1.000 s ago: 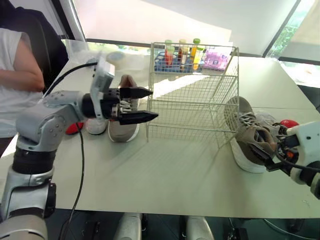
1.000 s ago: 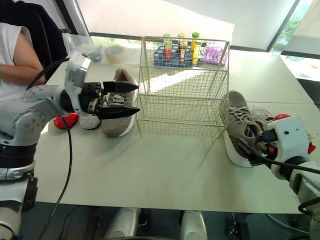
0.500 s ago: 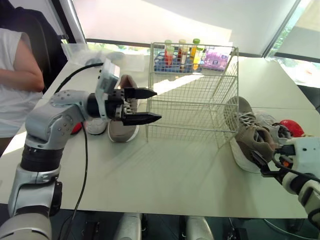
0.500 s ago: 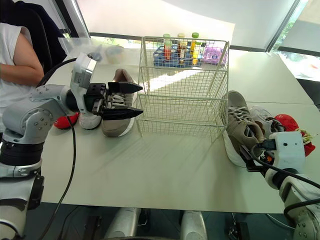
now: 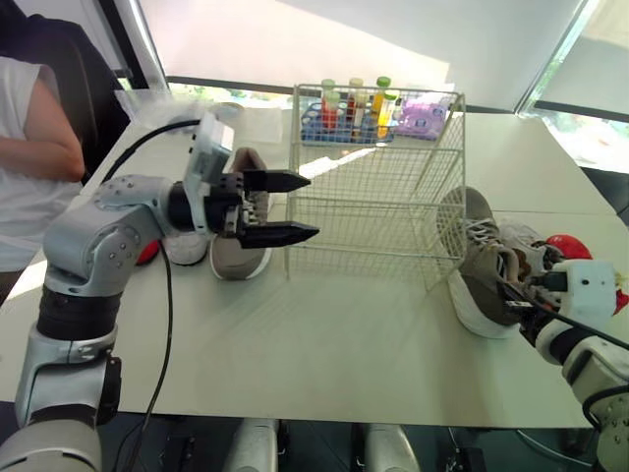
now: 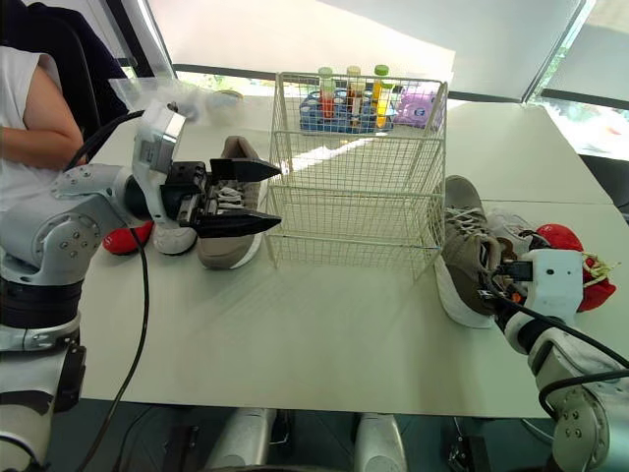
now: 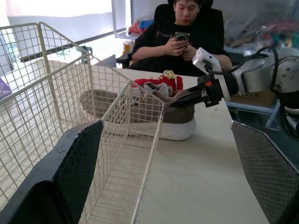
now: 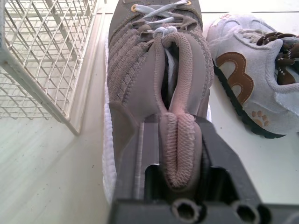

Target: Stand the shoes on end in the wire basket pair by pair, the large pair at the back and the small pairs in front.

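We take this for an office: broad white desk (image 6: 324, 344), tall windows (image 5: 565, 59), a person (image 7: 182, 44) seated in a black chair (image 7: 212, 16)

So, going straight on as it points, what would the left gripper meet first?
Probably the wire basket, at its left side wall. The open left gripper sits almost at it, though depth is unclear.

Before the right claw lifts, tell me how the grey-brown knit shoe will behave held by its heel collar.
The knit shoe will probably flex at the top: the right claw pinches only its soft, folded heel collar. Its thick white sole should stay fairly stiff, so the toe likely swings down whole. It looks light for its size.
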Controlling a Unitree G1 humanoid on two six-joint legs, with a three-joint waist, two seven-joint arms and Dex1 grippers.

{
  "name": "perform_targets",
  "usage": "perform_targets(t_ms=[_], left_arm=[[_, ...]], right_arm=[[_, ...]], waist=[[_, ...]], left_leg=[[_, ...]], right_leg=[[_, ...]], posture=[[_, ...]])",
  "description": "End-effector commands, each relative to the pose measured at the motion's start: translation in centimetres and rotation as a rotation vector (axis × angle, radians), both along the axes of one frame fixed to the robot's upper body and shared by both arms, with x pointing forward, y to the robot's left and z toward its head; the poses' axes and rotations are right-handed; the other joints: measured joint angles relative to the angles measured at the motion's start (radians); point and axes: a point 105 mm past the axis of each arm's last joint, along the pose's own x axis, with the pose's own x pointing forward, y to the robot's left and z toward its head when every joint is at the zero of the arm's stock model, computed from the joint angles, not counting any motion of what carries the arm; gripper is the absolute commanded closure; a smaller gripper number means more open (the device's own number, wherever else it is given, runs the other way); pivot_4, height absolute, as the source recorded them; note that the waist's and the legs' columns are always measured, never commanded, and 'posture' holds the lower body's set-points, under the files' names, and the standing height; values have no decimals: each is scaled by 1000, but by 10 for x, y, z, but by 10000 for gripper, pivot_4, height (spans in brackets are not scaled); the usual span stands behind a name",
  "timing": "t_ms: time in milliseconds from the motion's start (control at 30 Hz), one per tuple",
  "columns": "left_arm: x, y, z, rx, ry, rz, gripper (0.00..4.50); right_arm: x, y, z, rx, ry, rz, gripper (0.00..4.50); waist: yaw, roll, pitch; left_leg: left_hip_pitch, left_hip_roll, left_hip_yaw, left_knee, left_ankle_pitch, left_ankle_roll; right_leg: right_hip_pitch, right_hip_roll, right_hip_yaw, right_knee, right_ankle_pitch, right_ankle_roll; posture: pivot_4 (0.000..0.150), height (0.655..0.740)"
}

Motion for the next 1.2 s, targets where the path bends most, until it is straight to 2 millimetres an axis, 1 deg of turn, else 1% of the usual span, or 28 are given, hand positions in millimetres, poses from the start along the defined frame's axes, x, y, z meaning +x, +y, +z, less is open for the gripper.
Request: perform_targets(t_ms=[33,100,167,233,333,467,533,667,700,733,833,933,1000,1067,1133,1200], left_arm=[[-3,-5,14,-16,-62,-29,0],[-2,-8,15,-10,-68,-51,0],[0,-10,16,-8,-74,-63,0],[3,-12,19,-12,-78,-74,0],[5,-15,20,-11,-88,-98,0],[8,-17,25,-28,-95,-112,0],[9,-16,28,-46,-88,-112,0],[22,-7,38,-86,-62,-68,0],[26,-2,43,-95,-57,-51,0],[29,4,47,-104,-47,-38,0],[38,23,61,-130,-15,8,0],[43,37,75,-141,-6,42,0],[45,47,86,-171,0,63,0],[43,53,94,-183,-1,68,0],[39,57,103,-213,7,60,0],[37,60,107,-225,13,63,0]], right_arm=[[-4,-3,10,-10,-43,-32,43318],[-4,-2,20,-21,-81,-41,43321],[-3,0,36,-33,-139,-35,43321],[-1,-1,56,-60,-201,-39,43321],[0,-8,96,-84,-319,-71,43321],[0,-11,130,-107,-411,-86,43321],[1,-9,146,-134,-451,-64,43321],[-3,8,196,-274,-584,117,43321],[-7,18,209,-328,-623,210,43321],[-10,27,217,-368,-644,296,43321],[-16,52,235,-494,-677,531,43321],[-17,70,242,-597,-708,702,43321],[-15,81,244,-652,-728,799,43321],[-8,89,242,-716,-740,873,43321],[0,95,239,-793,-748,921,43321],[3,103,240,-814,-784,973,43321]], waist=[[1,0,0],[1,0,0],[1,1,1],[0,2,1],[-2,4,2],[2,4,1],[2,3,1],[-1,5,2],[-1,4,2],[-1,5,2],[-8,4,2],[-18,4,2],[-23,4,2],[-25,3,2],[-25,3,2],[-25,3,2]], left_leg=[[0,0,0,0,0,0],[0,0,0,0,0,0],[-1,0,0,0,0,0],[-2,0,1,0,0,0],[-4,1,2,0,0,0],[-8,2,1,0,1,-1],[-9,2,1,-1,1,-1],[-11,0,3,1,1,-1],[-10,0,3,1,1,-1],[-10,0,3,1,1,-1],[-10,1,3,1,1,-1],[-10,1,3,0,1,-1],[-10,1,3,1,1,-1],[-10,1,3,2,1,-1],[-10,1,4,2,1,-1],[-11,1,4,3,1,-1]], right_leg=[[0,0,0,0,0,0],[0,0,0,0,0,0],[-2,0,0,0,0,-1],[-3,0,0,0,1,-1],[-5,0,1,0,1,-1],[-9,3,0,2,1,-1],[-9,3,-1,2,2,-1],[-11,2,0,2,3,2],[-11,2,0,2,3,3],[-11,2,0,2,3,3],[-11,4,0,2,3,3],[-12,4,0,2,3,3],[-12,4,0,2,3,3],[-12,4,0,2,5,5],[-12,4,1,2,5,5],[-12,4,1,2,5,5]], posture=[[1500,7400],[1500,7400],[1500,7400],[1500,7400],[1500,7400],[1500,7400],[1500,7400],[1500,7400],[1500,7400],[1500,7400],[1500,7400],[1500,7400],[1500,7400],[1500,7400],[1500,7400],[1500,7400]])
